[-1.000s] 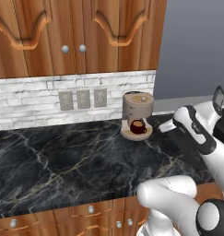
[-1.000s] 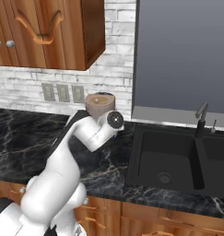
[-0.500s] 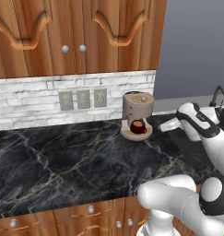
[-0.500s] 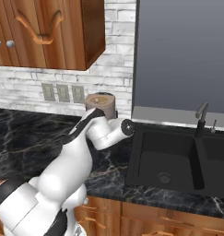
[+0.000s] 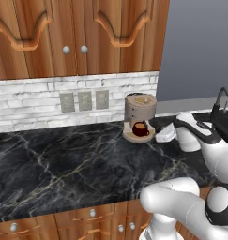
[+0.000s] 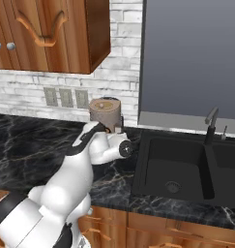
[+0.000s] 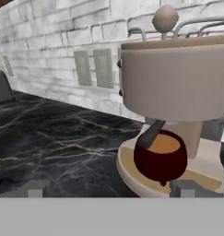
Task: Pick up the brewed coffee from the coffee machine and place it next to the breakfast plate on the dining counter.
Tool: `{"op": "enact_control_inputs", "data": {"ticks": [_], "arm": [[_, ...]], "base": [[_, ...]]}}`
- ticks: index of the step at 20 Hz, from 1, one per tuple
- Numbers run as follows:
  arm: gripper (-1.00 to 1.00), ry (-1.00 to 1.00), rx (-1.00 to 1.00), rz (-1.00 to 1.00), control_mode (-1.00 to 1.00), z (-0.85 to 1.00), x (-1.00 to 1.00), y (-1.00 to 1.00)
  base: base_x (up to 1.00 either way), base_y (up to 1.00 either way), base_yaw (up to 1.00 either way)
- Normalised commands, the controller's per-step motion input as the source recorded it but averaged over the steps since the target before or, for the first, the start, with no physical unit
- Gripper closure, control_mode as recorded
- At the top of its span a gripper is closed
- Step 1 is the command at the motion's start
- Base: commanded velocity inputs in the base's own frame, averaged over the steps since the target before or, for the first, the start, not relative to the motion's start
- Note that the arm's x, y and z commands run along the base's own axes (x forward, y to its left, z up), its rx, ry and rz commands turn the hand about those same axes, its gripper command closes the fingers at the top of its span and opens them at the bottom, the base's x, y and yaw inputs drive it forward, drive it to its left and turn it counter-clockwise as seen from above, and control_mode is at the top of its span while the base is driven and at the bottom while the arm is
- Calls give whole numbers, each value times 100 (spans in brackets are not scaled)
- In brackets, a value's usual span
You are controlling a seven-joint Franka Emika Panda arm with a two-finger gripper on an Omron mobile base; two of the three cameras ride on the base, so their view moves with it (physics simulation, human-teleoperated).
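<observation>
Coffee machine standing on black marble counter, against white brick wall. Gripper level with machine's base tray, just beside it, jaws spread wide, grasping nothing. Brewed coffee in small dark red mug on that tray, beneath machine's overhanging body. Probably light, rigid, smooth-sided; full, so spillable if tilted. Best gripped across round body. Handle hard to make out.

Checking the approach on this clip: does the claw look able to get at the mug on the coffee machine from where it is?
Probably yes. The claw is open, level with the red mug on the coffee machine's base tray, and nothing stands between them. The machine's overhanging body leaves only a sideways way in.
</observation>
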Motion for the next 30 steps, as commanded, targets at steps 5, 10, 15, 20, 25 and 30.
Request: {"op": "enact_control_inputs", "data": {"ticks": [5,10,15,20,25,30], "arm": [[-100,-9,0,1,-100,-25,12,15],[-100,0,0,2,-100,-25,33,0],[-100,0,0,1,-100,-20,32,0],[-100,0,0,0,-100,-16,22,-4],[-100,-2,1,1,-100,-9,16,-18],[-100,-1,3,0,-100,0,21,-26]], "base": [[0,0,0],[0,0,0],[0,0,0],[0,0,0],[0,0,0],[0,0,0]]}}
